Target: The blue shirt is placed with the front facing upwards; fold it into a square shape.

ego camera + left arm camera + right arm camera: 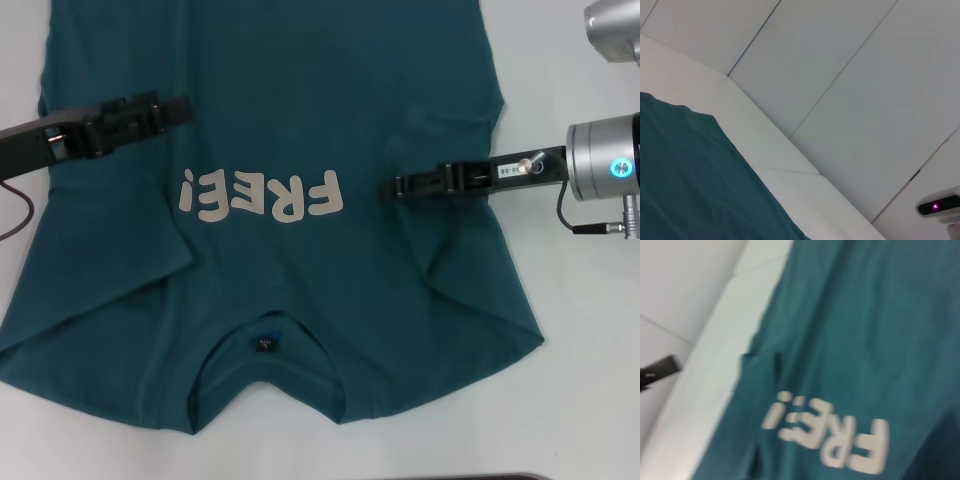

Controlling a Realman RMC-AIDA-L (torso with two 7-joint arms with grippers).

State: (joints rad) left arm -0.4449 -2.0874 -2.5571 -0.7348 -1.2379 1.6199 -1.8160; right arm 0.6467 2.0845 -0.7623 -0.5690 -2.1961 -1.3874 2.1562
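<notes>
The blue shirt (280, 100) lies spread on the white table, front up, its off-white "FREE!" print (262, 196) in the middle. Its collar and dark neck label (265, 345) point toward me. My left gripper (183, 106) reaches in from the left, over the cloth above the print's left end. My right gripper (388, 187) comes in from the right and ends just beside the print's right end, where the cloth is creased. The left wrist view has a shirt edge (690, 185) on the table. The right wrist view looks down on the shirt (865, 315) and its print (835, 437).
Bare white table (580, 400) shows to the right, left and front of the shirt. Both sleeves lie folded inward, with creases near the right one (450, 130). A cable (15, 215) hangs from the left arm. Pale wall panels (850, 75) rise behind the table.
</notes>
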